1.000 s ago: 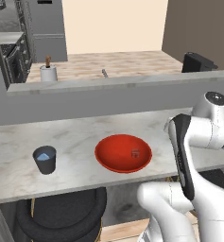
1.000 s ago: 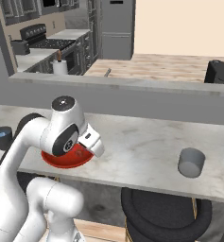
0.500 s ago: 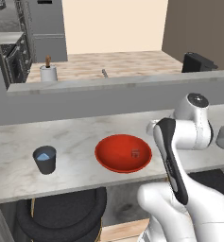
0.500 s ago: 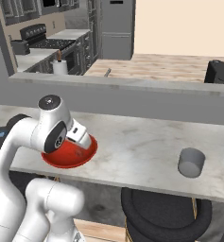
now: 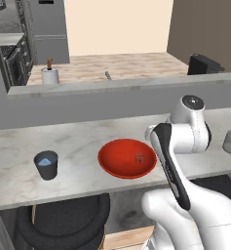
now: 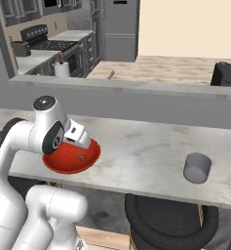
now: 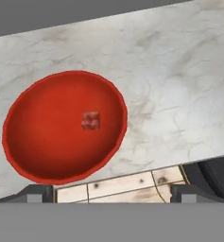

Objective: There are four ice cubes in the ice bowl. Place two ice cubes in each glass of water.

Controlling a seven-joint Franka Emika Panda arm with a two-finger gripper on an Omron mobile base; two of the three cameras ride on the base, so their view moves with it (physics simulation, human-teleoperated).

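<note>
Gripper (image 7: 111,193): the hand view shows the two dark finger tips set far apart at the lower edge, left and right; jaws stand wide open with nothing between them and nothing held.

Ice bowl (image 7: 33,156): glossy red, resting on the pale marble counter (image 7: 179,85), ahead of the jaws and off toward the left finger tip. Its near rim overhangs none of the counter edge that can be judged; the rim lies just beyond the left tip.

Ice cube (image 7: 90,120): one translucent cube is seen on the bowl floor, ahead of the jaws and slightly left of their midline, clear of both tips. The left base view also shows a cube (image 5: 139,158) inside the bowl (image 5: 112,163).

Glasses: the dark glass (image 5: 46,164) with bluish contents stands well apart from the jaws, to the left of the bowl. The lighter grey glass (image 6: 197,168) stands well apart on the opposite side. Contents of the grey glass cannot be told
</note>
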